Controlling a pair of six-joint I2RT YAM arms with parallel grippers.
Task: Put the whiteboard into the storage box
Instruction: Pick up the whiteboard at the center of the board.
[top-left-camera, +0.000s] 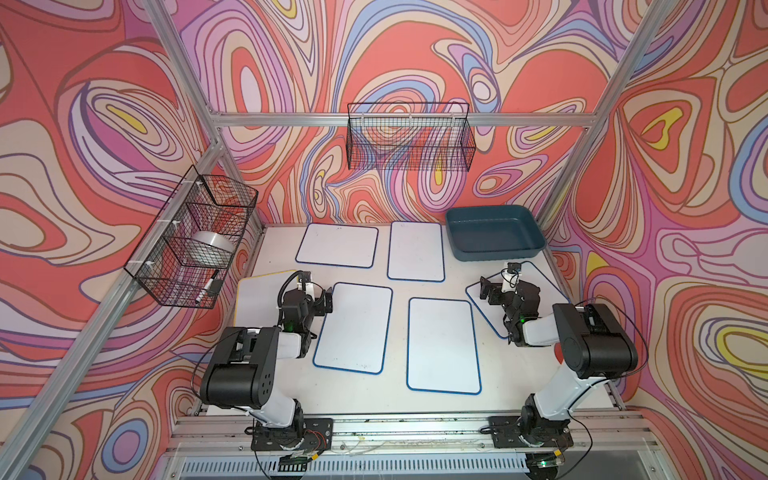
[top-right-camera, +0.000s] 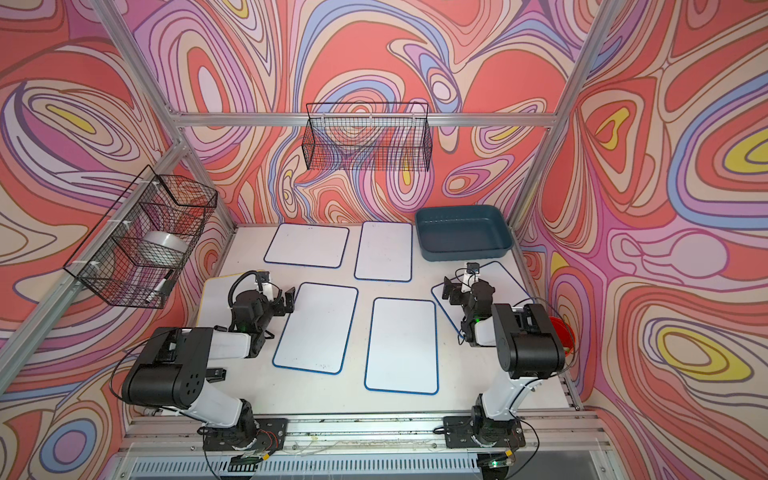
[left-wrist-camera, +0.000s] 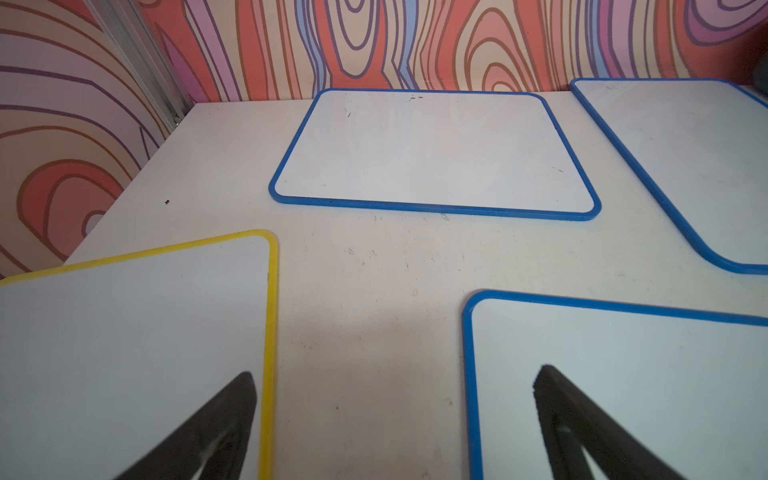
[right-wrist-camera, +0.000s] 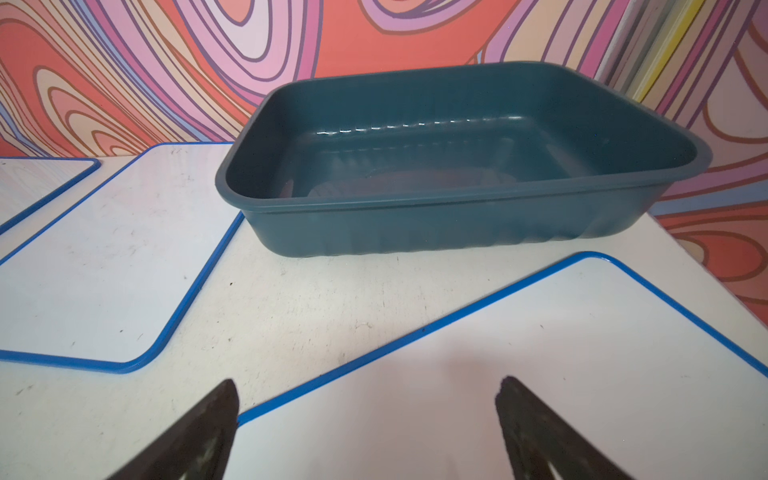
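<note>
The teal storage box (top-left-camera: 498, 251) stands empty on the tabletop (right-wrist-camera: 332, 299); one blue-framed whiteboard (right-wrist-camera: 540, 353) lies flat just before the box, not touching it; the right jaws hang above this board, wide apart, holding nothing; the left jaws, also wide apart and empty, hang well away from the box, over the gap between a yellow-framed whiteboard (left-wrist-camera: 124, 332) and a second blue-framed whiteboard (left-wrist-camera: 623, 374).

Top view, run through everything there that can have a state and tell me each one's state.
Box: upright, empty.
Blue boards: five, flat on the table, outside the box.
Yellow board: flat on the table.
Left pincer: open, empty.
Right pincer: open, empty.
Back basket: empty.
Side basket: holds a roll and a marker.
</note>
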